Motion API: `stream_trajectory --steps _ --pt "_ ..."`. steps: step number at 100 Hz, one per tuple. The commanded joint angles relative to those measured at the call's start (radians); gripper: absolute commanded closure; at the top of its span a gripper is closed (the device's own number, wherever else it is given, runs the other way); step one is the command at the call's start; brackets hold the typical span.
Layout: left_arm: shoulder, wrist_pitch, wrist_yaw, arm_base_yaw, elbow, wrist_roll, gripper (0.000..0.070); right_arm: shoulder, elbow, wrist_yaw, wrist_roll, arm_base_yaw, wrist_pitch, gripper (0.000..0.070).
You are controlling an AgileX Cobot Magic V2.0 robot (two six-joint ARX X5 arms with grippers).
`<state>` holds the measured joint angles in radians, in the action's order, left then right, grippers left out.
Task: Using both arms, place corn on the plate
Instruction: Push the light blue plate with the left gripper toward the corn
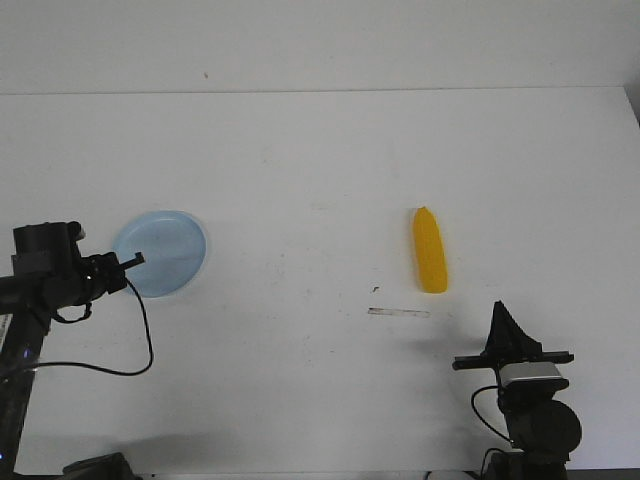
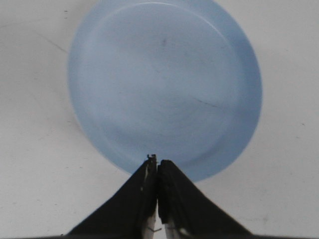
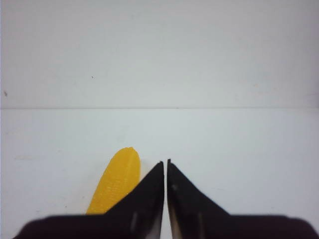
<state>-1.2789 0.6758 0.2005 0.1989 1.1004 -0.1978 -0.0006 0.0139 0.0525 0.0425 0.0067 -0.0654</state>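
The right gripper (image 3: 165,163) was pressed closed and empty, near the yellow toy corn cob (image 1: 431,250) on the white table (image 1: 300,150). It would probably need to open and straddle the cob's middle. The left gripper (image 2: 157,160) — also closed, empty — hovered at the pale blue round plastic plate (image 2: 164,84); its wrist view and the front-facing view both showed the plate bare.

The plate (image 1: 160,252) lies well left of the corn (image 1: 430,251).

White table (image 1: 300,150), small tape strip (image 1: 399,312)
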Motion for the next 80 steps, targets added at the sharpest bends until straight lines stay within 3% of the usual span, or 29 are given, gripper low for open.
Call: stream_trajectory --steps 1,18,34,56,80 --pt "-0.047 0.018 0.011 0.040 0.048 0.011 0.0698 0.002 -0.001 0.000 0.010 0.001 -0.012 0.0685" --pt "-0.188 0.117 0.026 0.133 0.175 0.062 0.0697 0.002 -0.001 0.000 0.010 0.001 -0.012 0.0685" --pt "-0.331 0.216 0.128 0.168 0.290 0.113 0.0677 0.002 -0.001 0.000 0.010 0.001 -0.012 0.0685" --pt "-0.444 0.220 0.164 0.198 0.319 0.134 0.0389 0.002 -0.001 0.000 0.010 0.001 -0.012 0.0685" --pt "-0.494 0.186 0.169 0.209 0.318 0.134 0.0365 0.002 -0.001 0.000 0.010 0.001 -0.012 0.0685"
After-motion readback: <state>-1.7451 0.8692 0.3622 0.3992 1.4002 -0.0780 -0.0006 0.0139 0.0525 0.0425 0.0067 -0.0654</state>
